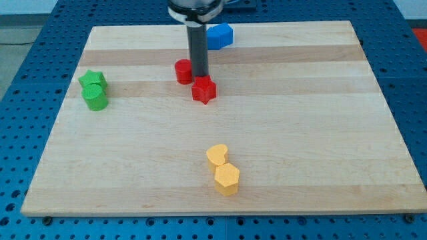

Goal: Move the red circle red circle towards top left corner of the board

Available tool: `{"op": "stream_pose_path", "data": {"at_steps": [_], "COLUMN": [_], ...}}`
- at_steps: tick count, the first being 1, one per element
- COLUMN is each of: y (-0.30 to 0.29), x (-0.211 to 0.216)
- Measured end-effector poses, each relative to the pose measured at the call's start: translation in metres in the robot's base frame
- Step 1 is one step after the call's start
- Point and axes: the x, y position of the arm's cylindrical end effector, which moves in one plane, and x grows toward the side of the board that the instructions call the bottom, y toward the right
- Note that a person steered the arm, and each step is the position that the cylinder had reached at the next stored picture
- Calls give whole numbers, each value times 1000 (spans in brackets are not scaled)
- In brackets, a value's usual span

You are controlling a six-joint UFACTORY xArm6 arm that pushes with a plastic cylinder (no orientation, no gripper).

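Observation:
The red circle sits on the wooden board a little above its middle. A red star lies just below and to the right of it. My tip is the lower end of the dark rod, standing between the two red blocks, close against the red circle's right side and just above the red star. The board's top left corner is up and to the left of the circle.
A blue block lies near the top edge, right of the rod. A green star and a green cylinder sit together at the left edge. A yellow heart and a yellow hexagon sit near the bottom.

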Motion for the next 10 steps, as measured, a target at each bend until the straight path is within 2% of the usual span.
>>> {"op": "stream_pose_path", "data": {"at_steps": [2,4,7,10], "y": [-72,-89,-152,-187], "x": [-26,-79,-89,-93]}}
